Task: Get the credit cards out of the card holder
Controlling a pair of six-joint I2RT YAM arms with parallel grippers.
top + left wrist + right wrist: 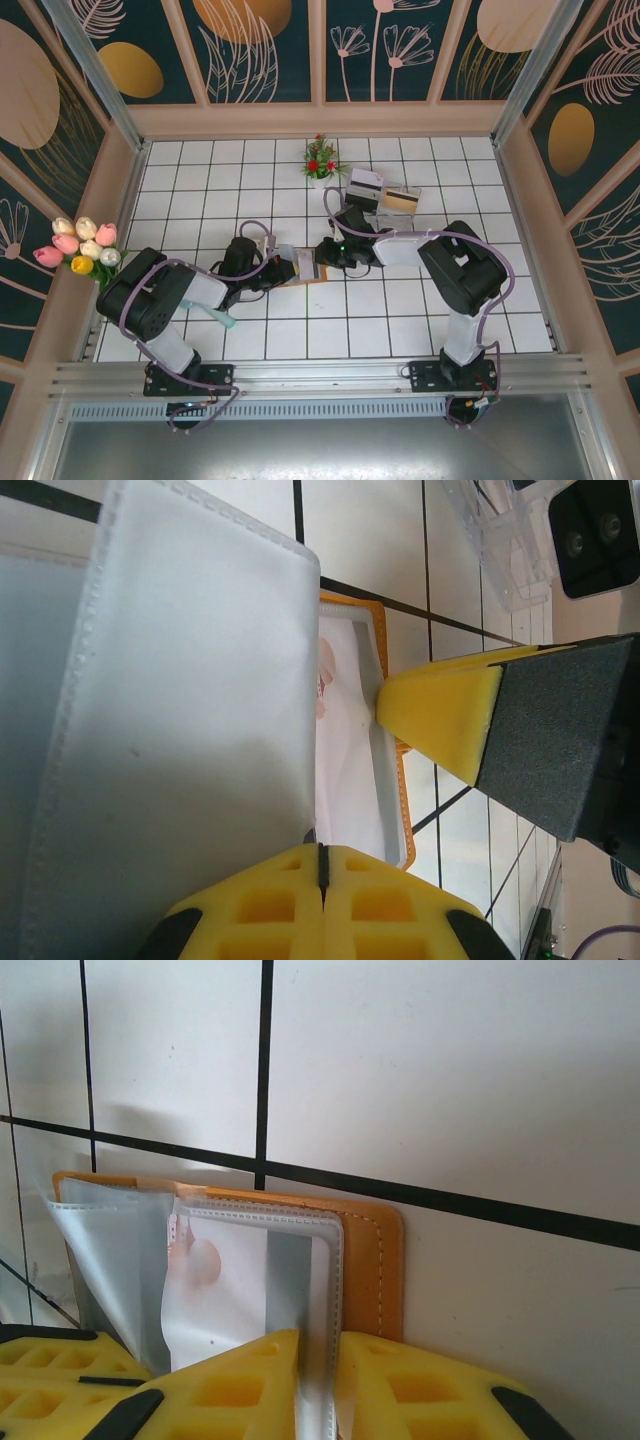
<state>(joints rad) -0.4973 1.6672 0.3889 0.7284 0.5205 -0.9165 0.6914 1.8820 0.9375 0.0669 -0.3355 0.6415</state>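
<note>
The left arm's jaws are clamped, the right's still closing, on limp, slick clear sleeves (250, 1280) of the card holder (382, 1260), a light, floppy thing probably best held by its stitched edges.

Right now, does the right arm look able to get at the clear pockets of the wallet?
Probably yes. The right gripper is at the wallet, its fingers closing on one clear pocket, and nothing stands between them. The left gripper, shut, is at the wallet's other side and does not block it.
</note>
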